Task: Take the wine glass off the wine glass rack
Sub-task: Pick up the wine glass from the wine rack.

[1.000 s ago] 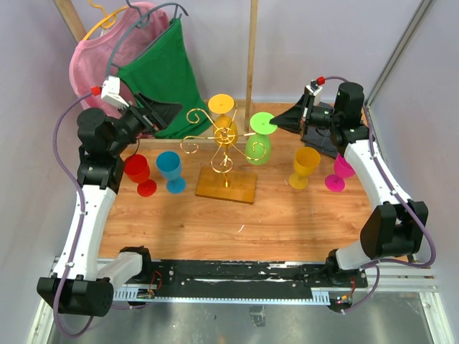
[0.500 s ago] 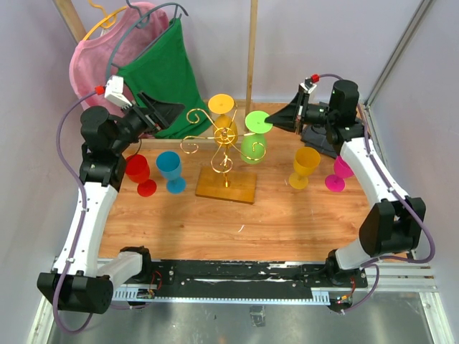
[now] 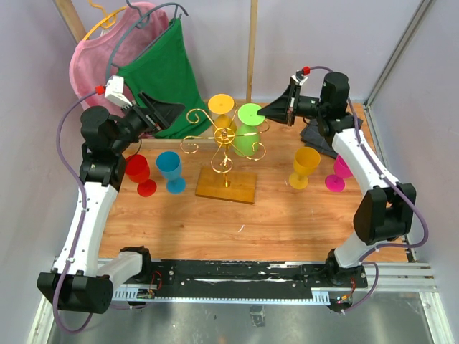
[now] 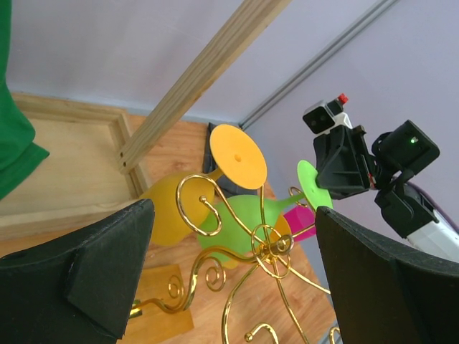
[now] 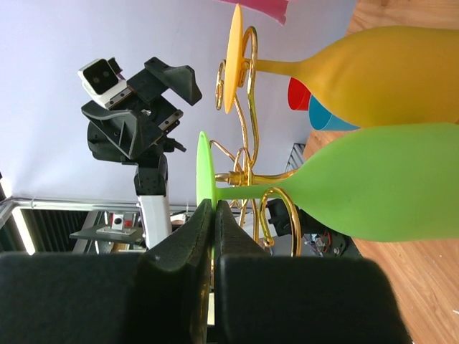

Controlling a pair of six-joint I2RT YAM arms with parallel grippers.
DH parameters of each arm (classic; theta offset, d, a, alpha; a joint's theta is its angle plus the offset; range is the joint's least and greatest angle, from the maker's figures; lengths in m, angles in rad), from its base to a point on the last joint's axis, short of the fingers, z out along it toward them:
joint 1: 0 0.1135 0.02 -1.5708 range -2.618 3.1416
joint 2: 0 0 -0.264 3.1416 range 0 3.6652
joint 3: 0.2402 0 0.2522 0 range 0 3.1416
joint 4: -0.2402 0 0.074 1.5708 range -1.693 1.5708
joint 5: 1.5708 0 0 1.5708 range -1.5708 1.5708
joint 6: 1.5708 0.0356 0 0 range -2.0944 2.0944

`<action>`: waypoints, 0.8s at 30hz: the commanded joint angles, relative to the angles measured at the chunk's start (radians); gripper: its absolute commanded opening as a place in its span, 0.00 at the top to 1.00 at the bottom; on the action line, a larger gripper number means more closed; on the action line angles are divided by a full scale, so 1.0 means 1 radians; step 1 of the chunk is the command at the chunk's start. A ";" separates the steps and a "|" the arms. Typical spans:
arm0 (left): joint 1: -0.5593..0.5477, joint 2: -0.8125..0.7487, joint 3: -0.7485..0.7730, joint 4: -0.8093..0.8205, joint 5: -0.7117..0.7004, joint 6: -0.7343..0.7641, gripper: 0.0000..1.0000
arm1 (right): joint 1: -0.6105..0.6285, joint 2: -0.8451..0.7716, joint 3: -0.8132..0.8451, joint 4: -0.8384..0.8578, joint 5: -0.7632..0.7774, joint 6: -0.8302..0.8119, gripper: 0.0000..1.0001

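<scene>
The wine glass rack [image 3: 224, 140] is gold wire on a light-wood base [image 3: 226, 185] at mid-table. A green wine glass [image 3: 246, 143] hangs on it, bowl down. My right gripper [image 3: 267, 112] is shut on the rim of its foot [image 5: 204, 168], and the stem runs beside a curled gold arm [image 5: 287, 222]. A yellow wine glass [image 3: 221, 104] hangs to its left. My left gripper [image 3: 168, 112] stands open to the rack's left. In the left wrist view, the rack's hub [image 4: 269, 244] and the green bowl [image 4: 240, 229] show between its fingers.
Red [image 3: 138, 172] and blue [image 3: 171, 170] glasses stand left of the rack. An orange-yellow [image 3: 305, 166] and a magenta [image 3: 338, 172] glass stand to the right. Green [image 3: 161, 75] and pink [image 3: 100, 57] cloths hang on a wooden frame [image 3: 251, 50] at the back.
My right gripper has moved up and left with the green glass's foot, shifting the glass on the rack. The left arm has barely moved.
</scene>
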 commanded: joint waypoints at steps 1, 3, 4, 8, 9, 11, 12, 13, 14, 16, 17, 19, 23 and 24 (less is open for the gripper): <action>-0.009 0.003 0.036 0.033 0.004 0.014 0.01 | 0.020 0.020 0.058 0.059 0.006 0.019 0.99; -0.010 0.002 0.037 0.032 0.005 0.015 0.01 | 0.020 0.032 0.070 0.066 0.011 0.022 0.99; -0.010 0.003 0.038 0.033 0.005 0.015 0.01 | 0.020 0.038 0.074 0.068 0.012 0.023 0.99; -0.011 0.002 0.043 0.026 0.007 0.018 0.01 | 0.017 0.068 0.093 0.070 0.017 0.020 0.99; -0.010 0.001 0.046 0.023 0.007 0.018 0.01 | 0.014 0.074 0.095 0.071 0.019 0.018 0.99; -0.011 -0.001 0.052 0.017 0.008 0.020 0.01 | 0.004 0.086 0.093 0.074 0.024 0.017 0.99; -0.011 -0.002 0.057 0.014 0.008 0.020 0.01 | -0.002 0.087 0.094 0.077 0.025 0.015 0.99; -0.011 -0.003 0.060 0.009 0.009 0.020 0.01 | -0.012 0.090 0.096 0.079 0.027 0.014 0.99; -0.011 -0.004 0.062 0.006 0.010 0.020 0.01 | -0.020 0.091 0.096 0.079 0.025 0.013 0.99; -0.011 -0.007 0.064 -0.002 0.012 0.021 0.01 | -0.038 0.091 0.099 0.078 0.022 0.013 0.99; -0.011 -0.007 0.065 -0.003 0.014 0.022 0.01 | -0.047 0.090 0.102 0.077 0.019 0.013 0.99; -0.011 -0.007 0.066 -0.005 0.015 0.020 0.01 | -0.067 0.085 0.103 0.074 0.011 0.013 0.99; -0.011 -0.003 0.070 -0.004 0.020 0.015 0.01 | -0.106 0.057 0.084 0.065 -0.003 0.007 0.99; -0.011 -0.001 0.071 -0.002 0.022 0.013 0.01 | -0.115 0.052 0.075 0.063 -0.005 0.005 0.99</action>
